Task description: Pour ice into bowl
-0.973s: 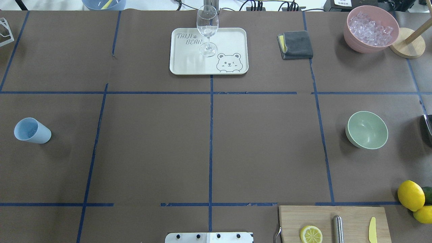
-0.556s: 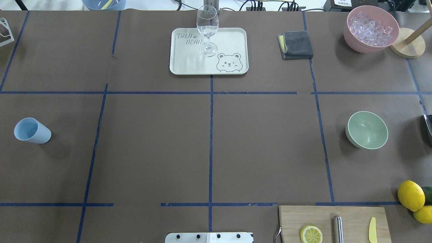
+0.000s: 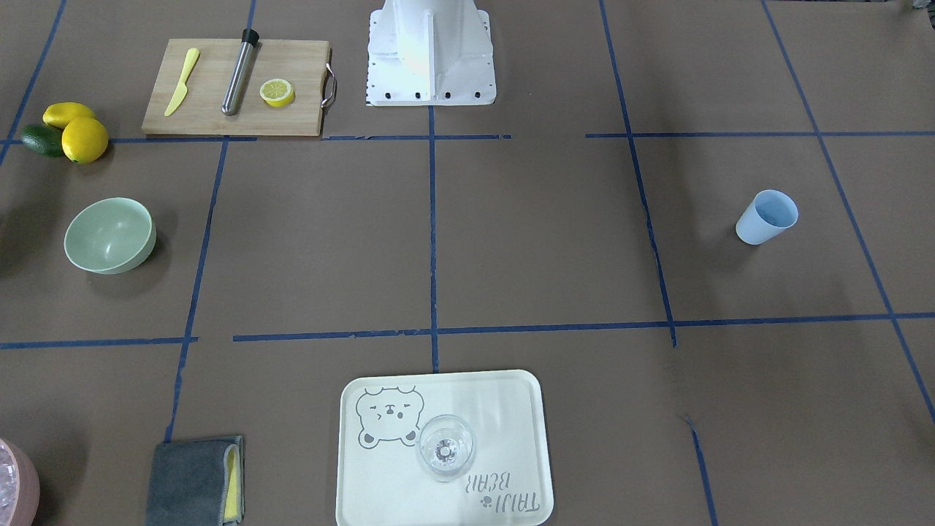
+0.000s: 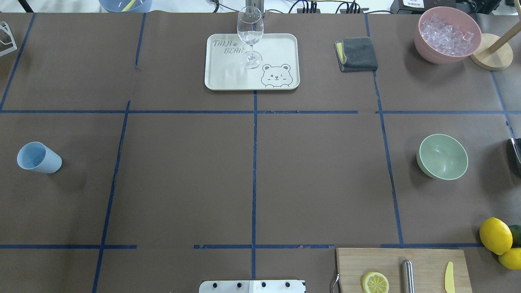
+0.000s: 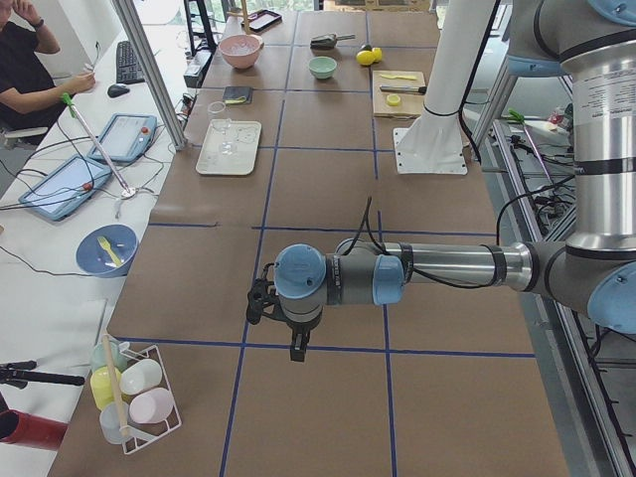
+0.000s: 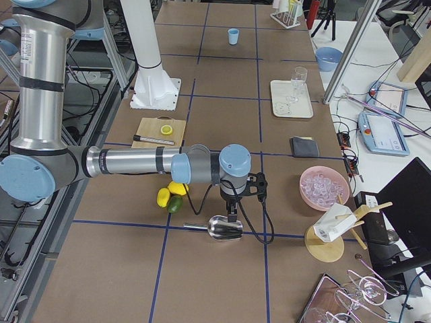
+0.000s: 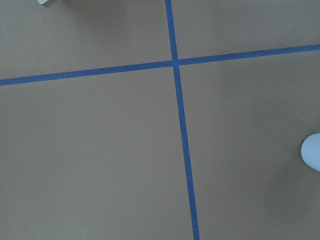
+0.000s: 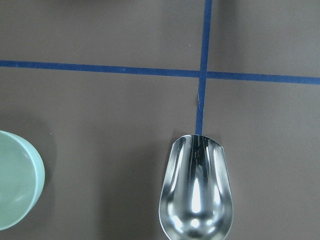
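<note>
The pale mint-green bowl (image 4: 442, 156) stands empty on the right side of the table and shows at the left edge of the right wrist view (image 8: 15, 187). The ice (image 4: 447, 34) fills a pink container (image 4: 423, 44) at the far right. A metal scoop (image 8: 196, 192) lies on the table beside the bowl. My right gripper (image 6: 231, 214) hangs just above the scoop (image 6: 222, 227); I cannot tell if it is open or shut. My left gripper (image 5: 295, 348) hovers over bare table beyond the blue cup (image 4: 38, 157); I cannot tell its state.
A tray (image 4: 281, 44) with a wine glass (image 4: 250, 34) stands at the far middle, a grey cloth (image 4: 356, 53) to its right. A cutting board (image 4: 423, 260) with a lemon half, lemons (image 4: 495, 235) and a wooden stand (image 4: 490, 57) are on the right.
</note>
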Controlling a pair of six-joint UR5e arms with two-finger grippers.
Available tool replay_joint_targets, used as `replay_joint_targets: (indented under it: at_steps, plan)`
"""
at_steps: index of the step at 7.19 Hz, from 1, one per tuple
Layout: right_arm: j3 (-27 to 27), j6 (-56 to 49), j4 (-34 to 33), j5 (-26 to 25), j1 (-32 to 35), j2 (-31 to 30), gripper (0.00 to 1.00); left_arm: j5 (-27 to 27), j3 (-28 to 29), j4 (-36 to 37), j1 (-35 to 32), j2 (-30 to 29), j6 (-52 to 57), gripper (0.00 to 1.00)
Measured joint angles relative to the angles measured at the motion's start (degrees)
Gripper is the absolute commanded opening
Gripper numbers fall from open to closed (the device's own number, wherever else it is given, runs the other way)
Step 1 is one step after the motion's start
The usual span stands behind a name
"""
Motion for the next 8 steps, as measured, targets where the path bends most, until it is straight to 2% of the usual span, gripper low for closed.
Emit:
replay_joint_targets:
  at_steps: [2,4,6,8]
  plan:
    - [0.3,0.0,1.6,2.9,-0.1,-0.7,1.00,-6.6,0.3,-5.3,0.1,0.7,-0.3,1.00]
    - [0.3,0.0,4.0,5.6,-0.4,-1.6,1.00,-7.8,0.1,-13.9,1.0,0.8,-2.6,1.00]
    - [0.7,0.2,4.7,8.7,-0.9,-1.9,1.00,-7.9,0.1,-23.3,3.0,1.2,-10.0,1.00]
    - [1.2,2.5,4.9,9.1,-4.8,-2.0,0.96,-7.8,0.2,-31.6,3.9,3.5,-14.4,1.00]
